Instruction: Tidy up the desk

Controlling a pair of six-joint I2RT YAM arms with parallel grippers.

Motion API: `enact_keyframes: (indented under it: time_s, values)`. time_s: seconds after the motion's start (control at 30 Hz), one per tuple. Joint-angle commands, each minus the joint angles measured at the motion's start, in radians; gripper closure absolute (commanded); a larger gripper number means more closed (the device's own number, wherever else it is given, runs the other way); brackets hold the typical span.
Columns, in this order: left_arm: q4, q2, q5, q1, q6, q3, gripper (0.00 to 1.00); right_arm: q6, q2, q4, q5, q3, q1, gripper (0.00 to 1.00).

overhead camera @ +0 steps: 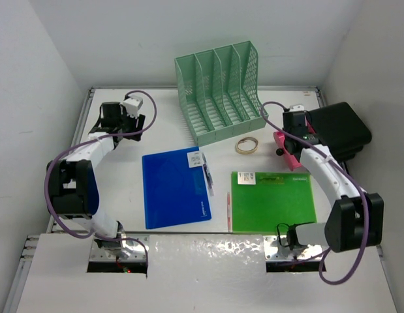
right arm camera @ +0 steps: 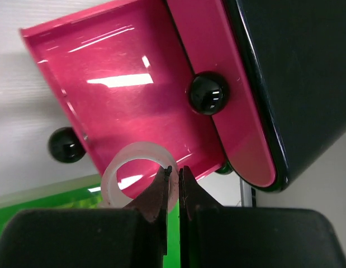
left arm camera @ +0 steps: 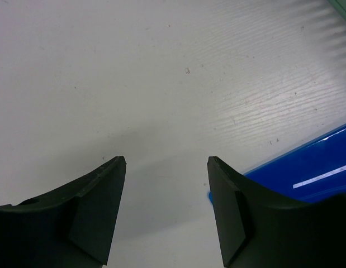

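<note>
Left hand [left arm camera: 167, 159], jaws apart, over white desk [left arm camera: 161, 67], blue folder [left arm camera: 312, 167] beside.

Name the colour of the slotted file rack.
Mint green file rack, clearest in the top external view.

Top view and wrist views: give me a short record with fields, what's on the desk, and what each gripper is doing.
desk: white, railed edges
rack: mint green, far middle
blue folder: flat, left of centre
green folder: flat, right of the blue one
tape roll: lying in front of the rack
pink tray: under the right gripper
left gripper: open, over bare desk
right gripper: shut on a whitish ring
</note>
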Motion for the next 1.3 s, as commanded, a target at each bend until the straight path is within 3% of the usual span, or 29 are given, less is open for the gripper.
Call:
enact_keyframes:
  time_s: [0.0,0.53,0.77,0.93,1.27]
  values:
    - [0.031,-0.007,0.018,-0.003,-0.002,0.004,0.42,-0.033,0.023,0.081,0.014,0.042,-0.02,1.0]
    - [0.033,0.006,0.025,-0.005,-0.001,0.003,0.42,-0.044,0.235,0.191,0.112,0.065,-0.06,1.0]
    - [0.03,0.002,0.024,-0.005,0.004,0.004,0.42,-0.088,0.276,0.195,0.127,0.068,-0.061,0.95]
    - [0.028,-0.004,0.028,-0.005,0.004,0.006,0.42,-0.092,0.278,0.177,0.131,0.074,-0.063,0.83]
    - [0.028,-0.004,0.041,-0.003,0.001,0.004,0.42,-0.112,0.224,0.105,0.1,0.122,-0.058,0.72]
